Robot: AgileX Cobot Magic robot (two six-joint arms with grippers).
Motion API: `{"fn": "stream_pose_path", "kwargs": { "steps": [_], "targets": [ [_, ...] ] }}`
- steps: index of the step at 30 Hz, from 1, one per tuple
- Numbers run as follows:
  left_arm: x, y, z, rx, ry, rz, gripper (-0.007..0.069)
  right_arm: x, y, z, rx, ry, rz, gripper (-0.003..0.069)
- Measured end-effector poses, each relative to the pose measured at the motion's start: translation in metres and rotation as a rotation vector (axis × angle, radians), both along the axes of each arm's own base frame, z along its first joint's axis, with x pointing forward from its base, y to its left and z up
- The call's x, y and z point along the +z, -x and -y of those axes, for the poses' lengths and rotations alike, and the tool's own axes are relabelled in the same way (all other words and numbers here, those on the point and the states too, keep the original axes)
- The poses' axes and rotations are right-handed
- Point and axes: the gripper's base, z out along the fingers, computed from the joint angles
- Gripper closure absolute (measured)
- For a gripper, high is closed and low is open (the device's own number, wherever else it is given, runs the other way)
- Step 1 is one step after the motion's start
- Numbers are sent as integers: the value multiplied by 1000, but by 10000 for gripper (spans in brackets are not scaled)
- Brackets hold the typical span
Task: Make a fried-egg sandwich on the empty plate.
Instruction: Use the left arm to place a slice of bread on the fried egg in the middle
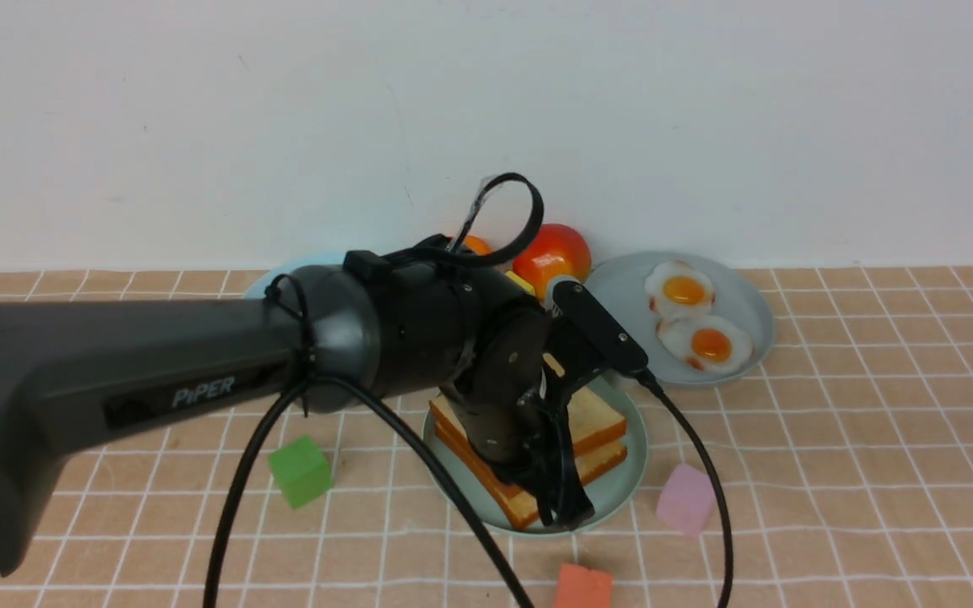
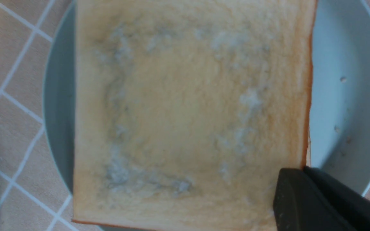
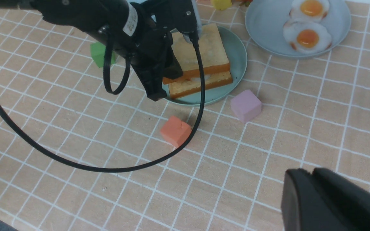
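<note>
Two golden toast slices lie stacked on the mint-green plate [image 1: 626, 481]: a top slice [image 1: 598, 418] and a bottom slice [image 1: 519, 507]. In the right wrist view a thin pale sliver shows between the top slice [image 3: 204, 48] and the bottom slice [image 3: 201, 87]; the egg is otherwise hidden. My left gripper [image 1: 567, 511] points down at the near corner of the stack, jaws shut. In the left wrist view the gripper [image 2: 302, 171] meets the corner of the top toast [image 2: 188, 112] over the plate [image 2: 342, 96]. My right gripper [image 3: 303, 175] is shut and empty above the cloth.
A grey-blue plate [image 1: 613, 287] at the back right holds two fried eggs [image 1: 710, 344]. A red-orange fruit [image 1: 556, 253] stands behind the arm. A green cube [image 1: 301, 470], a pink cube [image 1: 687, 498] and an orange cube [image 1: 584, 587] lie around the mint plate. A black cable [image 3: 201, 106] loops over the cloth.
</note>
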Motion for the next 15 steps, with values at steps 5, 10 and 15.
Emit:
{"fn": "stream_pose_path", "kwargs": {
  "steps": [5, 10, 15],
  "targets": [
    [0, 1, 0, 7, 8, -11, 577, 0, 0, 0, 1, -2, 0, 589],
    [0, 2, 1, 17, 24, -25, 451, 0, 0, 0, 1, -2, 0, 585],
    [5, 5, 4, 51, 82, -62, 325, 0, 0, 0, 1, -2, -1, 581]
  ]
}}
